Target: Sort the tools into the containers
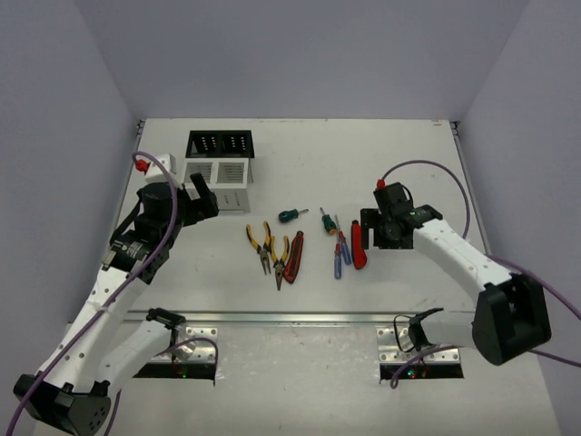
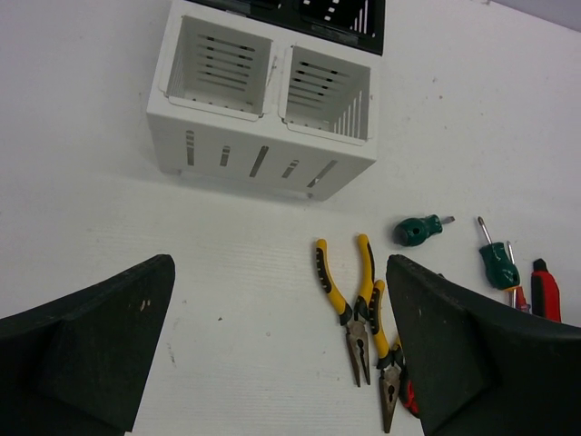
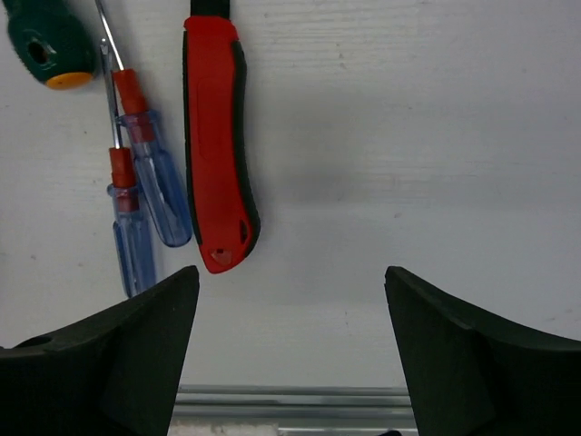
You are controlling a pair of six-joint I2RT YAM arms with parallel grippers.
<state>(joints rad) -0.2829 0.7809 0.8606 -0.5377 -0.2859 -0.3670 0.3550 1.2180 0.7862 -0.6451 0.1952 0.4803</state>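
**A robotics lab bench, not a workshop**

A bare white tabletop (image 1: pixel 381 154) is boxed in on three sides by plain pale-grey walls (image 1: pixel 300 54), forming a closed test cell. Two white robot arms, the left arm (image 1: pixel 136 245) and the right arm (image 1: pixel 454 250), are mounted by a metal rail (image 1: pixel 290 316) at its near edge. Purple cables (image 1: pixel 425 163) loop off them. A few hand tools (image 1: pixel 260 247) lie in a tidy row near two small bins (image 1: pixel 218 171).
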